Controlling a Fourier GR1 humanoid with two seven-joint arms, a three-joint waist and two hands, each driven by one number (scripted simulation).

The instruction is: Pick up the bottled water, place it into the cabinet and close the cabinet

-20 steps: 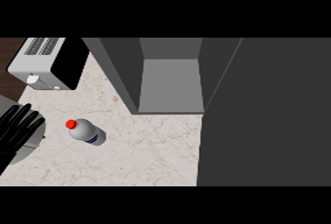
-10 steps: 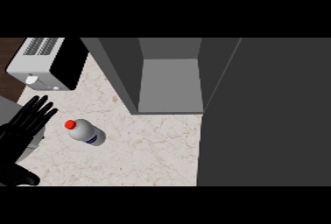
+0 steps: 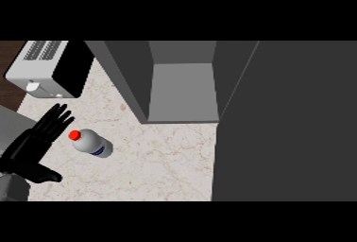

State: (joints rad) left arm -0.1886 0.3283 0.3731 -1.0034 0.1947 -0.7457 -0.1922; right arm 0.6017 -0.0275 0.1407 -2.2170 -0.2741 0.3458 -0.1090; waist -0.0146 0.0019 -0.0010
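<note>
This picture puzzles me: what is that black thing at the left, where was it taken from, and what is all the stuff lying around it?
You are looking steeply down from the robot's head onto a kitchen counter with a pale marbled top. The black shape at the left is the robot's left hand, with a bit of grey forearm below it at the lower edge. Its fingers are straight and spread, and it holds nothing. Just to its right is a bottled water with a red cap, seen from above; the hand is close beside the bottle but not curled round it. At the upper left sits a toaster, white with a black side. The big grey box is a cabinet; the wide dark panel at the right looks like its open door. The robot's right hand does not show.
</note>
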